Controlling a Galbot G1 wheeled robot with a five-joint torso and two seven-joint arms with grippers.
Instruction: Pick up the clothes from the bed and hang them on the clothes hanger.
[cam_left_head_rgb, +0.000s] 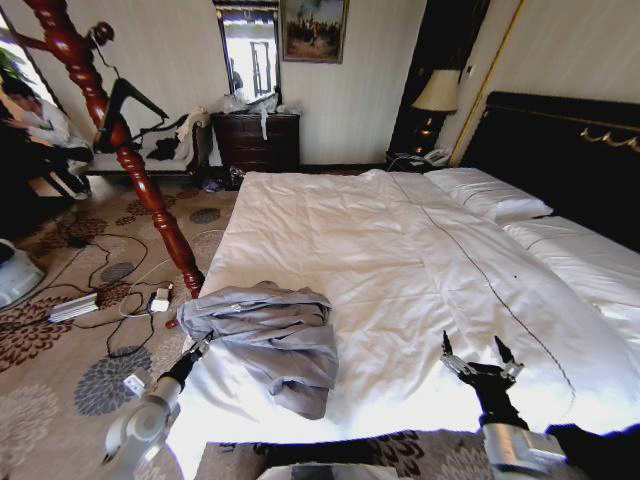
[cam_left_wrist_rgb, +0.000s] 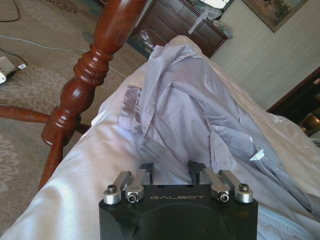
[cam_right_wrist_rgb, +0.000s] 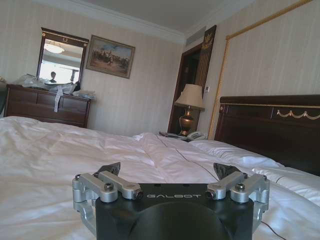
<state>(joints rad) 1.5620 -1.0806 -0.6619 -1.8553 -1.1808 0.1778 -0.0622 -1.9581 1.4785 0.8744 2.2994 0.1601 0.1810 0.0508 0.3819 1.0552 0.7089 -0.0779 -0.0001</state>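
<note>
The light grey-blue clothes (cam_left_head_rgb: 272, 338) lie crumpled on the near left corner of the bed (cam_left_head_rgb: 400, 250), which has a white duvet. My left gripper (cam_left_head_rgb: 200, 348) is at the garment's left edge. In the left wrist view this gripper (cam_left_wrist_rgb: 171, 170) is open, its fingertips (cam_left_wrist_rgb: 147, 169) resting against the folded cloth (cam_left_wrist_rgb: 190, 105). My right gripper (cam_left_head_rgb: 478, 352) hovers open over the bed's near right part, well apart from the clothes; nothing is between the right gripper's (cam_right_wrist_rgb: 167, 170) fingers. The black clothes hanger (cam_left_head_rgb: 128, 92) hangs on the reddish-brown coat stand (cam_left_head_rgb: 135, 170) left of the bed.
The coat stand's post (cam_left_wrist_rgb: 87, 75) rises close beside the bed corner. Cables and a power strip (cam_left_head_rgb: 75, 305) lie on the patterned carpet. A dark dresser (cam_left_head_rgb: 257, 140) with a mirror, a lamp (cam_left_head_rgb: 435, 95) and the black headboard (cam_left_head_rgb: 560, 150) stand at the back. A person sits far left.
</note>
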